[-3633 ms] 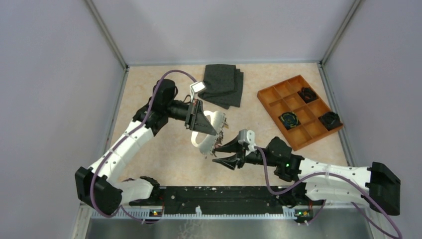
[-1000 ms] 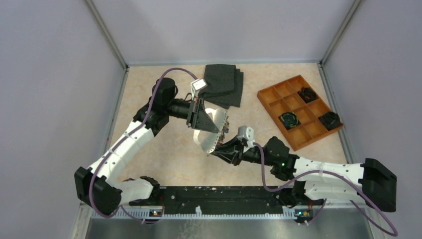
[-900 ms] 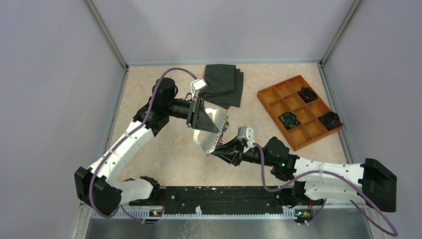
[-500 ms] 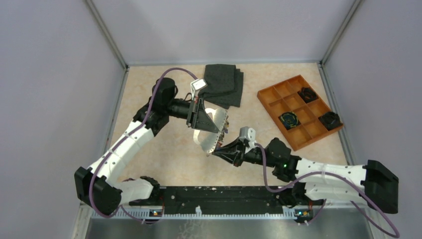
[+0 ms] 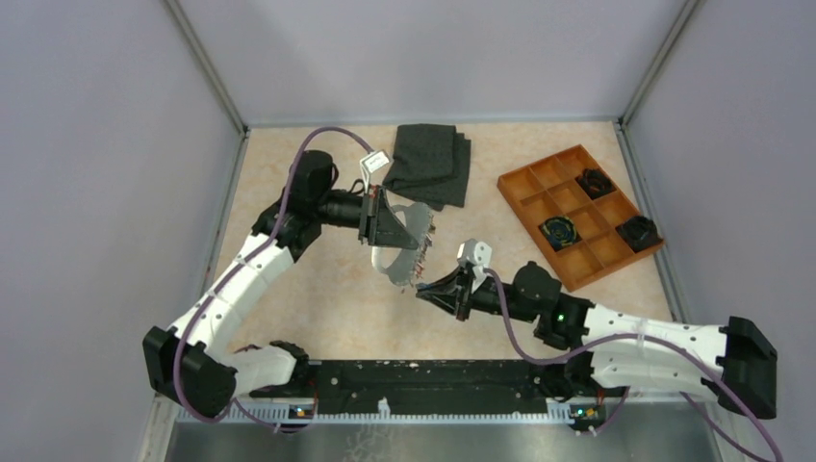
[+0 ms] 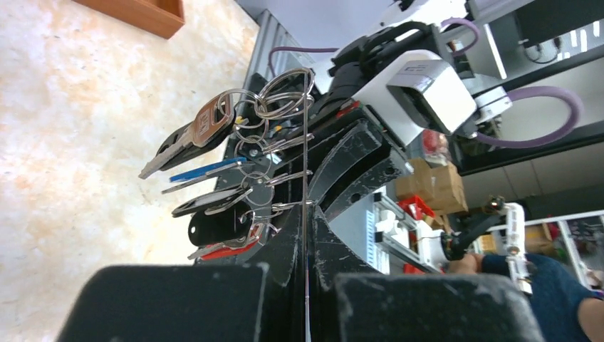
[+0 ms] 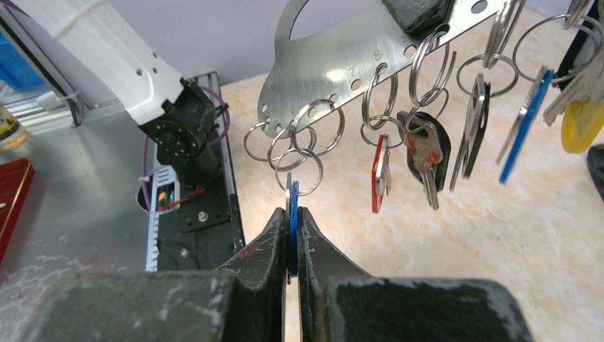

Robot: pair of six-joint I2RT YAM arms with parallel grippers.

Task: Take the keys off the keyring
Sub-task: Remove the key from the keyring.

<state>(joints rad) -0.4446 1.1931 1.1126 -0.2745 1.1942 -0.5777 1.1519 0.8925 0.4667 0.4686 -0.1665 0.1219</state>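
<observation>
While the left gripper [image 5: 393, 229] is clamped on the upper edge of the keyring [image 7: 342, 60], a pale perforated metal band held up off the table [image 5: 318, 289], the right gripper [image 7: 291, 217] is pinched tight on one blue key [image 7: 293, 206]. That key hangs from the stacked split rings [image 7: 299, 146] at the end of the band.

Left wrist view: band seen edge-on, running straight up out of the closed left jaws, keys [image 6: 214, 178] fanned out to one side of it.

Rest of the bunch hangs free along the band's lower edge on rings: red-headed key [image 7: 379, 174], black-headed key [image 7: 425, 153], dark key [image 7: 474, 135] edge-on, second blue key [image 7: 523, 121], yellow-headed key [image 7: 580, 117] at the frame edge. None of these touch the right gripper.

Top view: both grippers meet mid-table, band between them, right fingertips at the band's near end. Folded dark cloth [image 5: 428, 164] lies at the far edge, behind the left gripper. Orange compartment tray [image 5: 524, 188] sits well apart on the right, black clumps [image 5: 637, 231] in three of its cells.
</observation>
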